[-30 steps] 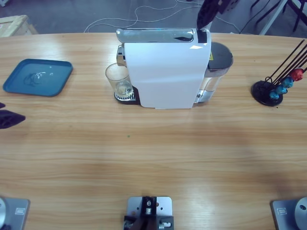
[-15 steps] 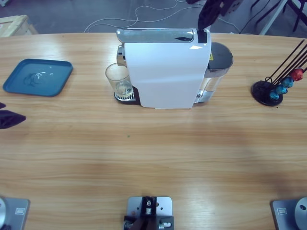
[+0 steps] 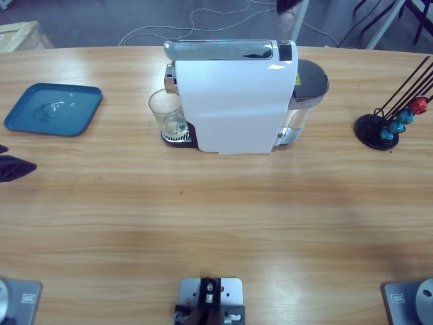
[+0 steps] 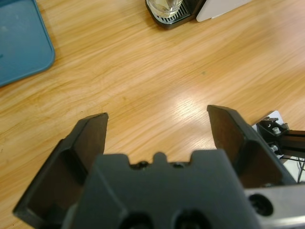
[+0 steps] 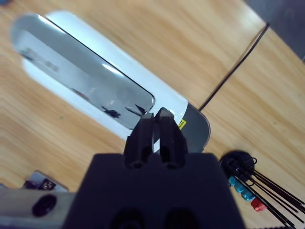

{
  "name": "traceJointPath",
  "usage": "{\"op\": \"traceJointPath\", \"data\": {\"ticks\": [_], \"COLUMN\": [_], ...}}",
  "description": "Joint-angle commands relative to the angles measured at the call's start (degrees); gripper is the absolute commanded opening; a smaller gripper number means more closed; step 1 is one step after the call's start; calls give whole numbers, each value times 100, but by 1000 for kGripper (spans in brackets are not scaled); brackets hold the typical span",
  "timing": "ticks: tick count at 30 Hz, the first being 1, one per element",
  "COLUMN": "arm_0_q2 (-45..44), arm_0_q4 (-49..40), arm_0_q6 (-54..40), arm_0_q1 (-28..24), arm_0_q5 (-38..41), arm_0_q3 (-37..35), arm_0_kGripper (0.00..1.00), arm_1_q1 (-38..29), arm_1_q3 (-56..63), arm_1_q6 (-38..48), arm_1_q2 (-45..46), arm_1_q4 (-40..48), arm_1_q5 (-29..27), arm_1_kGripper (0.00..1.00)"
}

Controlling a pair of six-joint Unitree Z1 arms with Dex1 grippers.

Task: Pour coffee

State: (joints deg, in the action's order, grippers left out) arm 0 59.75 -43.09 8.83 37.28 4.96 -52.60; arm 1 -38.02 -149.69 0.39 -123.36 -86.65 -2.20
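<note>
Right gripper [image 5: 155,121] now risen, jaws together.

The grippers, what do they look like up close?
Both are black. The left gripper has two flat, wedge-shaped jaws rising from a blocky dark body with round screw holes. The right gripper has two narrow jaws on a similar black body, with a silver-grey piece of the arm beside it at the bottom corner.

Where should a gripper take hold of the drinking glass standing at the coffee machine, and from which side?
Grip the glass by its round upright wall just below the rim, coming from the tray side. The coffee machine blocks the opposite side, and its spout probably crowds the top.
</note>
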Motion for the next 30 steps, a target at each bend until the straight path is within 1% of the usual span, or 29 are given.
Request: {"op": "traceJointPath", "data": {"ticks": [1, 2, 6, 8, 12, 17, 19, 21, 23, 24, 27, 30], "arm_0_q2": [-60, -69, -138, -189, -477, -957, -987, -1004, -1018, -1020, -1027, -1008], "arm_0_q4": [-50, -45, -41, -41, 154, 484, 556, 642, 716, 737, 762, 788], "arm_0_q6": [-109, -109, -107, -104, -144, -232, -232, -232, -232, -238, -241, -241], "arm_0_q1": [-54, -56, -54, -57, -57, -61, -59, -57, -59, -57, -57, -57], "arm_0_q5": [-74, -74, -74, -81, -269, -452, -452, -452, -452, -452, -443, -443], "arm_0_q3": [23, 27, 39, 39, 180, 514, 573, 626, 677, 695, 726, 751], "arm_0_kGripper": [911, 913, 943, 948, 977, 989, 991, 991, 991, 991, 991, 991], "arm_1_q1": [-164, -196, -232, -232, -268, -468, -640, -786, -918, -960, -1006, -1006], "arm_1_q3": [-149, -57, 143, 226, 451, 707, 1136, 2029, 3161, 3559, 4304, 4694], "arm_1_q6": [189, 210, 261, 282, 275, 112, -48, -69, -6, 38, 121, 228], "arm_1_q2": [771, 856, 1107, 1211, 1364, 1480, 1631, 2026, 2566, 2751, 3155, 3450], "arm_1_q4": [-546, -546, -546, -546, -537, -462, -114, 639, 1546, 1815, 2240, 2412], "arm_1_q5": [482, 484, 486, 588, 918, 906, 844, 760, 648, 597, 535, 377], "arm_1_kGripper": [822, 900, 944, 1000, 1000, 1000, 1000, 1000, 1000, 1000, 1000, 1000]}}
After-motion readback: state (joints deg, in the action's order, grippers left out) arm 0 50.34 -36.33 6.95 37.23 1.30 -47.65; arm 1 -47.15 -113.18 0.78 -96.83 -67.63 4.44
